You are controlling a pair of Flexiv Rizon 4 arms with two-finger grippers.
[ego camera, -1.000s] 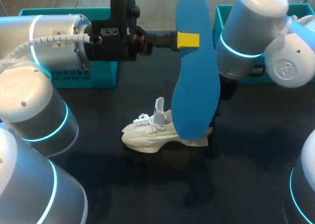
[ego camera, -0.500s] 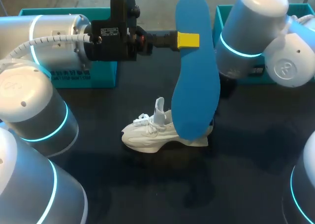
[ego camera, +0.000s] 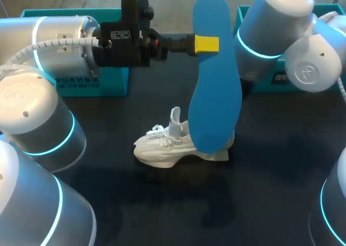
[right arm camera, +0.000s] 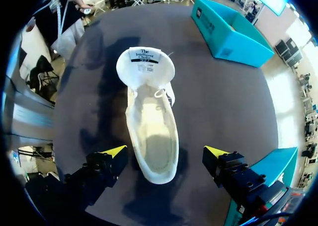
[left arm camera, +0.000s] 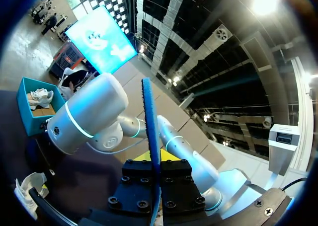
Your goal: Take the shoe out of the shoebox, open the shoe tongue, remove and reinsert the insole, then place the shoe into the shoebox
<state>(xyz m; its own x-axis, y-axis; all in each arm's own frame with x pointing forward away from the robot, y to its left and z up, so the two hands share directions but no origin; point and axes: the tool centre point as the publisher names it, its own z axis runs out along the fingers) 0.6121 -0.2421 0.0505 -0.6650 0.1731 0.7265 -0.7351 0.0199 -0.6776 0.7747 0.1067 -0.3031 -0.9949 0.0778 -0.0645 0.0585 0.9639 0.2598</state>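
Your left gripper (ego camera: 203,43) is clamped on the blue insole (ego camera: 216,94), pinching it near one end. The long free part sticks out about level, high above the heel of the white shoe (ego camera: 167,143). The shoe sits upright on the dark table (ego camera: 270,148), with its tongue (ego camera: 175,119) standing up and its mouth open.

Watch that free end. It's held high, so it can flex or swing, and I'd expect it to catch on the heel collar or fold instead of sliding down inside the shoe. From the left wrist the insole (left arm camera: 150,121) shows edge-on between the fingers. A thin grip like that could let it pivot if the tip jams.

Your right gripper (right arm camera: 165,152) is spread wide, one finger on each side of the shoe's heel (right arm camera: 149,131), holding nothing. So the shoe is unanchored, and it looks light. Push the insole in now and the shoe may skid or tip onto its side.

The right arm is also crowded close behind the insole above the shoe, so a careless move risks the arms touching. From overhead the insole hides the shoe's heel from you, so trust the right wrist view there. The teal shoebox (ego camera: 75,86) sits well beyond the shoe, out of the way.
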